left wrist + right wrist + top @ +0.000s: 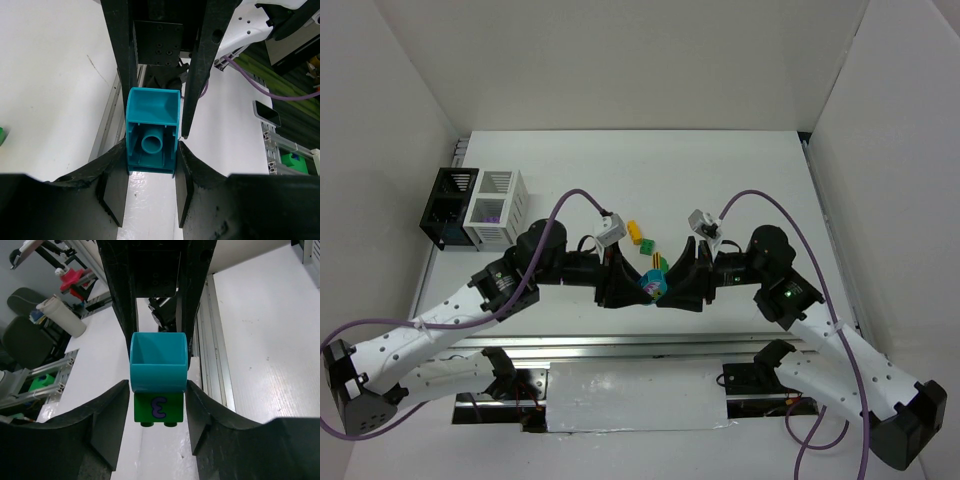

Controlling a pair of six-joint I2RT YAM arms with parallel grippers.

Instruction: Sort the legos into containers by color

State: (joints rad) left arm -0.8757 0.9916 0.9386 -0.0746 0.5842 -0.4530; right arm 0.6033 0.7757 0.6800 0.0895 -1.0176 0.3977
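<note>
While pinched from both sides near the front middle of the table (740, 180), reads as one stacked pair: teal brick (651, 285) joined to green brick (159, 409).

Left gripper (150, 172): narrow, clamped on the teal flanks, with the hollow underside turned to its camera. Right gripper (159, 412): narrow too, clamped on the green one with the purple mark. Teal end pointing away from that wrist, toward the left fingers.

Key relation: long axis of the pair lying along the line from wrist to wrist, left to right in the overhead view. Each half nearer its own arm. Probably calls for a straight pull apart along that axis, or a slight hinge to break the stud fit. A skewed tug could slip a half out of its grip.

Black bin (448, 205) and white bin (495, 205): touching, well apart from the pair, at the far left. Much nearer the left arm, so likely the shorter carry for the teal half.

Other loose bricks (645, 243) just beyond the grippers, not yet sorted.
</note>
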